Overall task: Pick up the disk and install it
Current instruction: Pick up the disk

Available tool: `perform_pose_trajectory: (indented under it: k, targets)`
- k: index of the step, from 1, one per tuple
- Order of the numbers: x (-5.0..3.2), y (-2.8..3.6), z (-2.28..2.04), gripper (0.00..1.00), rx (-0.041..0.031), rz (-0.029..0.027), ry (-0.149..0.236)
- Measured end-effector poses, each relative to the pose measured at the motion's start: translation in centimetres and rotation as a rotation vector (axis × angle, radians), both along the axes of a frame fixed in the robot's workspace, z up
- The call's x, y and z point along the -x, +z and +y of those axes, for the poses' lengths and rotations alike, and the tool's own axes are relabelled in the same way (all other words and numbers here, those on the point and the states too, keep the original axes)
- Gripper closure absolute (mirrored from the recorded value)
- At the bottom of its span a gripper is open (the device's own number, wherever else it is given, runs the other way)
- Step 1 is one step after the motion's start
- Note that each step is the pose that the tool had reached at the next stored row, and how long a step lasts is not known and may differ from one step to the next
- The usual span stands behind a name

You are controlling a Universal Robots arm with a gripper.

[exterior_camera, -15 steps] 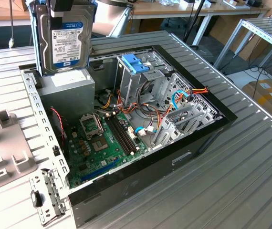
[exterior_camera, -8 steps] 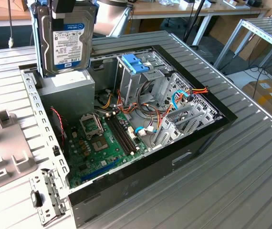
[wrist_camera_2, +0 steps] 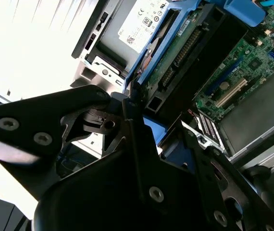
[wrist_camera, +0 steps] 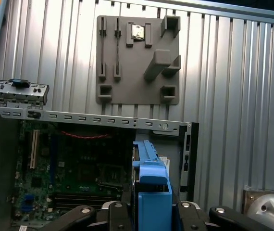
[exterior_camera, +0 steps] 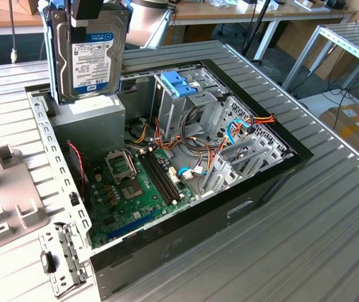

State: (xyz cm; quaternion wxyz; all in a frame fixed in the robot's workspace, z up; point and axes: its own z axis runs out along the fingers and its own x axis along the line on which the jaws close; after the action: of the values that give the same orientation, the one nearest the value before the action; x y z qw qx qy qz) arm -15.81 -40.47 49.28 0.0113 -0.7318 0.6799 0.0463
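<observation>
One disk point(exterior_camera: 91, 53) hangs upright above the open case point(exterior_camera: 186, 245), over the corner where the one power supply point(exterior_camera: 94, 126) sits, its label facing the exterior camera. The one gripper point(exterior_camera: 94, 11) pinches it from above, apparently by its two blue-railed sides. One motherboard point(exterior_camera: 135, 189) lies on the case floor. One grey fixture plate point(wrist_camera: 137, 62) lies just outside the case.

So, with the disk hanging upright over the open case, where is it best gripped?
At the top end, from above, pinching the two flat faces: the disk is thin that way, and its blue rails and lower end are left free. The tool is shut on it just there.
</observation>
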Motion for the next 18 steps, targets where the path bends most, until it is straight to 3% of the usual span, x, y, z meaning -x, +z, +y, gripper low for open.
perform_pose_trajectory:
  k: [18]
  targets:
    - [-0.24, -0.04, -1.02, 0.63, 0.0008, 0.0, 0.0]
